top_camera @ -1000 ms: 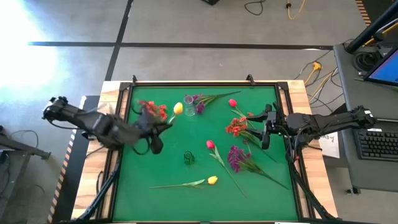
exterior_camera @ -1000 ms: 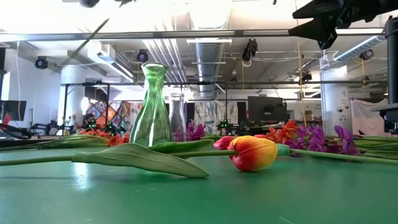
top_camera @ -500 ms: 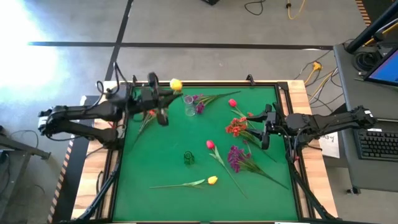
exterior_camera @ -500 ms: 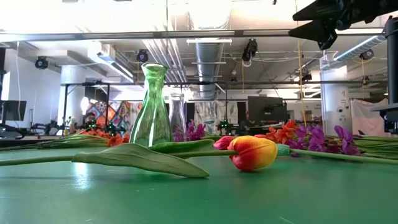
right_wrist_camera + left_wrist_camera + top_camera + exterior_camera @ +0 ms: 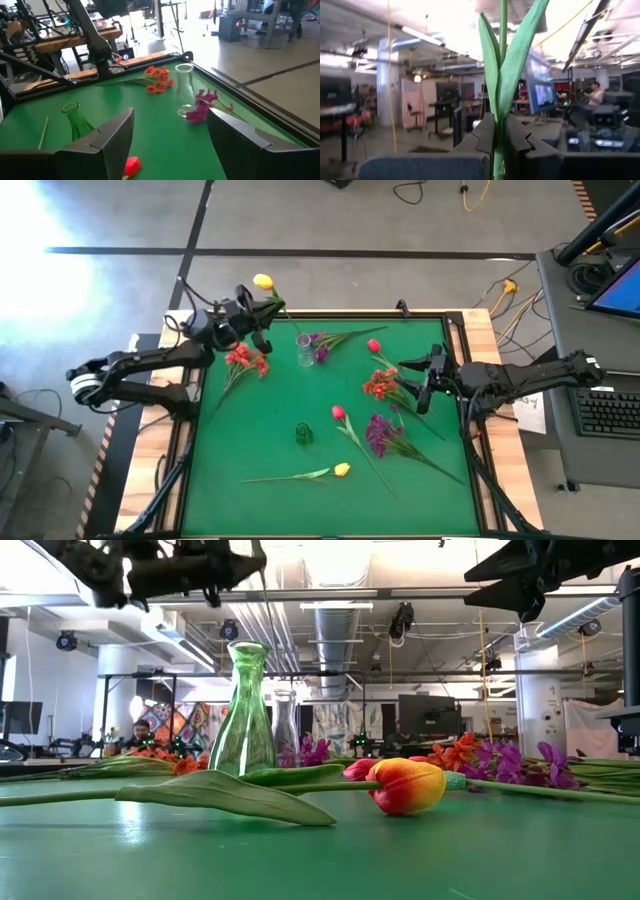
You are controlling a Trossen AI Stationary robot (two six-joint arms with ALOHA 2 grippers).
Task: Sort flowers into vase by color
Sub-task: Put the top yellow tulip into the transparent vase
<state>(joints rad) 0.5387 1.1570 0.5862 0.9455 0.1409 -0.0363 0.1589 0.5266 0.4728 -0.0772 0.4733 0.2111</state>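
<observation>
Left gripper (image 5: 258,315): raised over the table's far left corner, fingers clamped on the green stem of a yellow tulip (image 5: 263,281), whose bloom sits past the table's far edge.
Left wrist view: the stem and two leaves (image 5: 506,60) stand upright between the closed fingers (image 5: 482,137).
Right gripper (image 5: 428,375): at the table's right side, fingers spread wide apart, holding nothing.
Clear vase (image 5: 304,348): upright near the far edge, with a purple spray (image 5: 319,345) just beside it.
Green vase (image 5: 304,434): upright near the middle of the table (image 5: 270,400).
Other flowers: orange-red spray (image 5: 244,360) at left; orange-red spray (image 5: 380,385), pink-red tulips (image 5: 338,412) and purple spray (image 5: 379,430) at right; second yellow tulip (image 5: 341,470) near the front edge.
</observation>
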